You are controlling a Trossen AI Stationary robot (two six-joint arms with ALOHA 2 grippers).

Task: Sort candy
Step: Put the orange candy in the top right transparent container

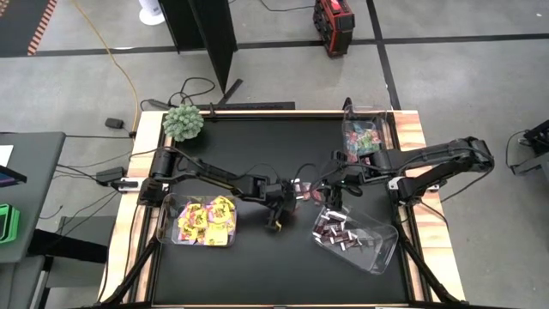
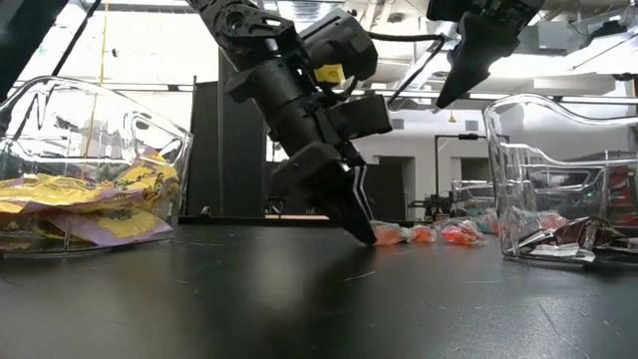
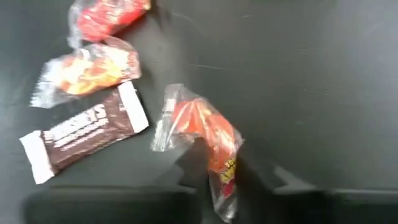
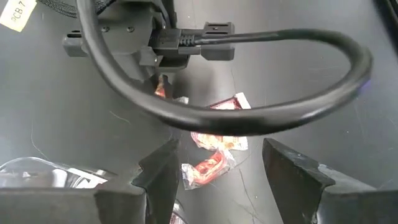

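Black surface, middle: loose candy point(image 3: 93, 99) awaiting sorting.
Left gripper point(image 2: 359, 224) dips to the pile, jaws clamped on a red-orange sweet point(image 3: 208, 134) for binning; right gripper point(image 4: 217, 180) hovers above neighbouring sweets, jaws apart, ready.

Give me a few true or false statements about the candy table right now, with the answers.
1. The yellow packets lie in the bin by the left arm. True.
2. The left gripper is raised high above the table. False: its fingertips are down at the tabletop among the loose candy.
3. A brown mini bar lies loose on the table. True.
4. The right gripper is shut on a candy. False: its jaws stand open, holding nothing.
5. The green ball plant sits inside a bin. False: it stands at a table corner.
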